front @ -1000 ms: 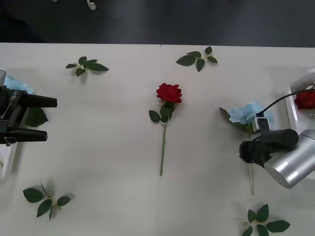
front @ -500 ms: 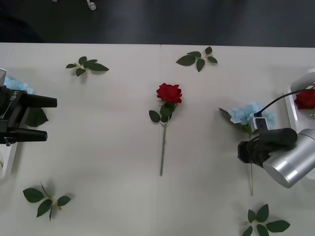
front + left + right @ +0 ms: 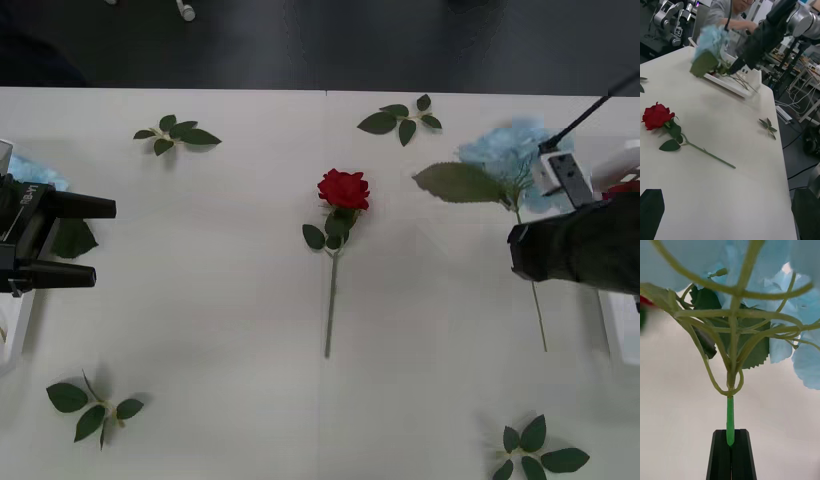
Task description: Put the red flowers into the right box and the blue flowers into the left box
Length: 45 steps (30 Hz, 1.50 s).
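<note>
My right gripper (image 3: 520, 252) is shut on the stem of a blue flower (image 3: 508, 150) and holds it above the table's right side, near the right box (image 3: 622, 335). In the right wrist view the black fingers (image 3: 720, 455) pinch the green stem (image 3: 730, 423) below the pale blue petals (image 3: 805, 360). A red flower (image 3: 343, 188) lies at the table's middle, stem toward me. Another red bloom (image 3: 627, 186) shows in the right box. At the far left my left gripper (image 3: 72, 241) hovers open over the left box (image 3: 20, 322), where blue petals (image 3: 36, 172) lie.
Loose green leaf sprigs lie at the back left (image 3: 178, 133), back middle (image 3: 402, 118), front left (image 3: 95, 404) and front right (image 3: 535, 452). The left wrist view shows the rose (image 3: 657, 115), the right box (image 3: 733, 85) and the table's edge beyond it.
My right gripper has lifted the blue flower off the table and carried it up and toward the back right. The left arm and the rose have not moved.
</note>
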Tool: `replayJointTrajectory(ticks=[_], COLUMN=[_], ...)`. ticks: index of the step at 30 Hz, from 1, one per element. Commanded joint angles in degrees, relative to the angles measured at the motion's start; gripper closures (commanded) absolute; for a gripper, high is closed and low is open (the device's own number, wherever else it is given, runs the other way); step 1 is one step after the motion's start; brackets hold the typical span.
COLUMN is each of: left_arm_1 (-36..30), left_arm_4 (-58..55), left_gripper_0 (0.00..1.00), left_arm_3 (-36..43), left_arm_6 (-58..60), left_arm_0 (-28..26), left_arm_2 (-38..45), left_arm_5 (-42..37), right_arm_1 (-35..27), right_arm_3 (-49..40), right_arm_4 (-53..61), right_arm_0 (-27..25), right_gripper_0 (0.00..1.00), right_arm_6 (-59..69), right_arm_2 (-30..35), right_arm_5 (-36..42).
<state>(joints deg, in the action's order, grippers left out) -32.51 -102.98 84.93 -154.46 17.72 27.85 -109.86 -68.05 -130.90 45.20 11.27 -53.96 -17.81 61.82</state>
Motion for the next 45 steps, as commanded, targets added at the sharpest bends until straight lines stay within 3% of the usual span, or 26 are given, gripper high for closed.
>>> replayJointTrajectory(ticks=[1,2,6,10,13,16,21,31,45], left_arm_1=[-0.6,-0.6,-0.6,-0.6,-0.6,-0.6,-0.6,-0.6,4.7], left_arm_4=[-1.1,-1.1,-1.2,-1.4,-1.6,-1.8,-2.0,-2.4,-1.3], left_gripper_0=[0.00,0.00,0.00,0.00,0.00,0.00,0.00,0.00,0.00], left_arm_3=[1.8,1.8,1.8,1.8,1.8,1.8,1.8,1.8,1.8], left_arm_6=[-0.5,-0.5,-0.5,-0.5,-0.5,-0.5,-0.5,-0.5,-0.5], left_arm_0=[-0.3,-0.4,-0.3,-0.4,-0.4,-0.3,-0.4,-0.4,-0.7], left_arm_2=[0.5,0.5,0.5,0.4,0.3,0.3,0.3,-0.2,-2.0], left_arm_5=[-0.1,-0.1,-0.1,-0.1,-0.1,-0.1,-0.1,-0.1,-0.1], right_arm_1=[0.4,0.3,-0.2,-0.2,-0.3,-0.4,1.3,8.8,26.3], right_arm_3=[-4.2,-4.2,-3.8,-4.3,-4.6,-4.8,-3.9,6.8,21.5], right_arm_4=[2.4,2.7,6.9,9.0,9.0,8.9,8.3,6.6,7.0], right_arm_0=[-2.0,-2.2,-6.0,-7.0,-6.6,-2.9,5.5,23.8,38.0], right_gripper_0=[1.00,1.00,1.00,1.00,1.00,1.00,1.00,1.00,1.00], right_arm_6=[-9.1,-9.8,-18.1,-25.3,-29.5,-33.6,-35.8,-37.4,-37.0], right_arm_2=[5.9,6.0,5.6,2.7,-0.6,-7.0,-15.9,-34.2,-43.3], right_arm_5=[-5.7,-6.8,-26.3,-38.6,-45.3,-50.9,-54.1,-65.7,-66.0])
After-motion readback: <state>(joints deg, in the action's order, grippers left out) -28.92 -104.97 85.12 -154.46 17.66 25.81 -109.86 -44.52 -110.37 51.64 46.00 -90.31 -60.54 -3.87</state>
